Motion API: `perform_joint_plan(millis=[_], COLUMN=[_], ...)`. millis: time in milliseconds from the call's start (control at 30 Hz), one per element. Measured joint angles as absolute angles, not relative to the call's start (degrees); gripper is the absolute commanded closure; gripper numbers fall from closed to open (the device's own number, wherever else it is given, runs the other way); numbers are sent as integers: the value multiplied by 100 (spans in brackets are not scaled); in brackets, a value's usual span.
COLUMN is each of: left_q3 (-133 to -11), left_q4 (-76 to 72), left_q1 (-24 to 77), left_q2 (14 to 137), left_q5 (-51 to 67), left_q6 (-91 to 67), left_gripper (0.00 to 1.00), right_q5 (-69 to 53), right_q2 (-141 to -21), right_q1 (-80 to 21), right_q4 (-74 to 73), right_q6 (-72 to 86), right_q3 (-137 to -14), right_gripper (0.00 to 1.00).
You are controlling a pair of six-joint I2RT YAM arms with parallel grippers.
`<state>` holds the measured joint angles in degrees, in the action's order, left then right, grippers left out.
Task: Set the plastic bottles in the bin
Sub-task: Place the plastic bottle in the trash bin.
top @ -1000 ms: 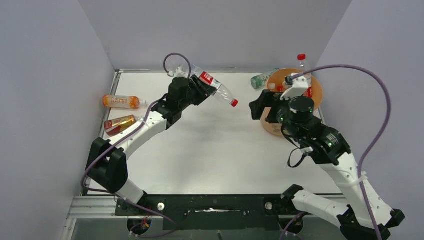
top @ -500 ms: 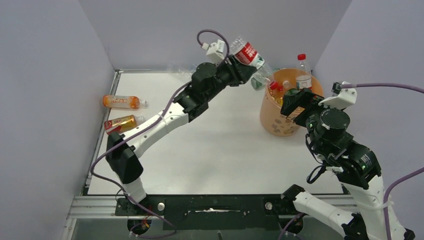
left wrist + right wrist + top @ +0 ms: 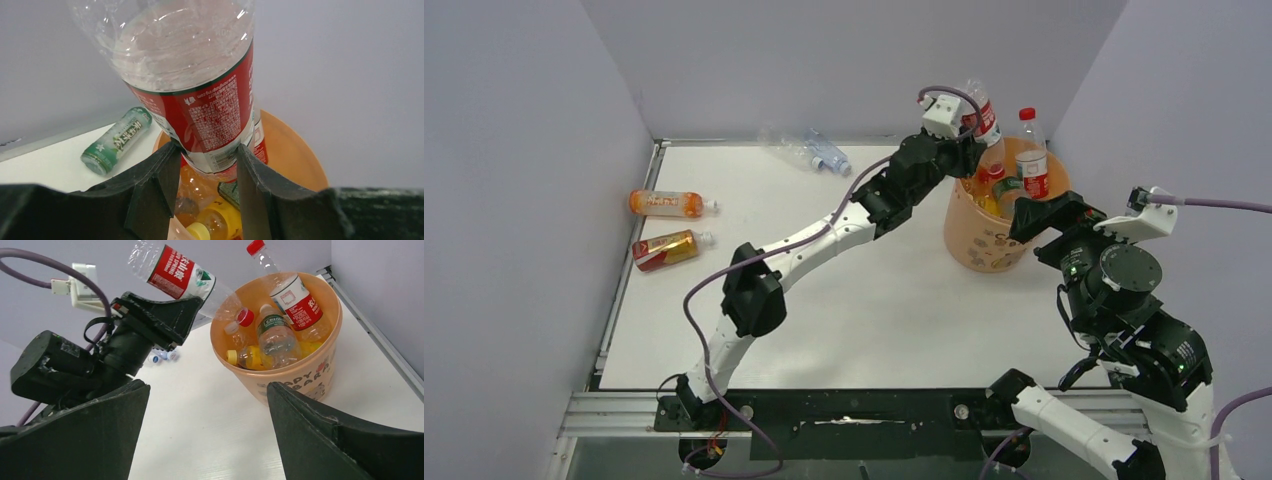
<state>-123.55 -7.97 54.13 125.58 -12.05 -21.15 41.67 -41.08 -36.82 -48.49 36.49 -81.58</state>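
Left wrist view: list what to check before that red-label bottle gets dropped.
1. Grip: ok. The left end effector pinches the red-label bottle from both sides.
2. Aim: ok. Its neck hangs over the opening of the bin.
3. Room inside: ok. The small bottles lie below the rim; one tall bottle sticks out.
4. Right end effector: ok. It is open, beside the bin.
5. Table done: not ok. A green-label bottle lies behind the bin and an orange bottle lies at the left edge.
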Motion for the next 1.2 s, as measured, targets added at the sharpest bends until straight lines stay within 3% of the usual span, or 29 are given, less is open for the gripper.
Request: perform_joint_plan(millis=[233,367,533,900,1200], left_q3=[-12897,-12879,-12433,-10814,-10521], left_q4=[-733,-701,-764,-945,-1007], left_q1=[5747,5929,6114,6176,5937], left_q2=[13218,13321,13249,12025,11603], left_q5=[-1702,-1916,-1955,-1879,-1793], left_q6=[-875,-283,110,158,-231], left_gripper=[62,35,24,21,21], right_q5=[4185,4185,4182,4150,4134], right_q2=[-3997,-3940,-3859,-3826,-3824], right_q1=[-3682,-3682,-3682,-3682,-3682], right_q4=[-4849,-4847,-4847,-4823,-4805], right_q6=[3649,3651,3653,3675,3697], right_q3=[-7988,-7926,-7870,-7793,-7769], right_gripper=[8,8,8,8,7])
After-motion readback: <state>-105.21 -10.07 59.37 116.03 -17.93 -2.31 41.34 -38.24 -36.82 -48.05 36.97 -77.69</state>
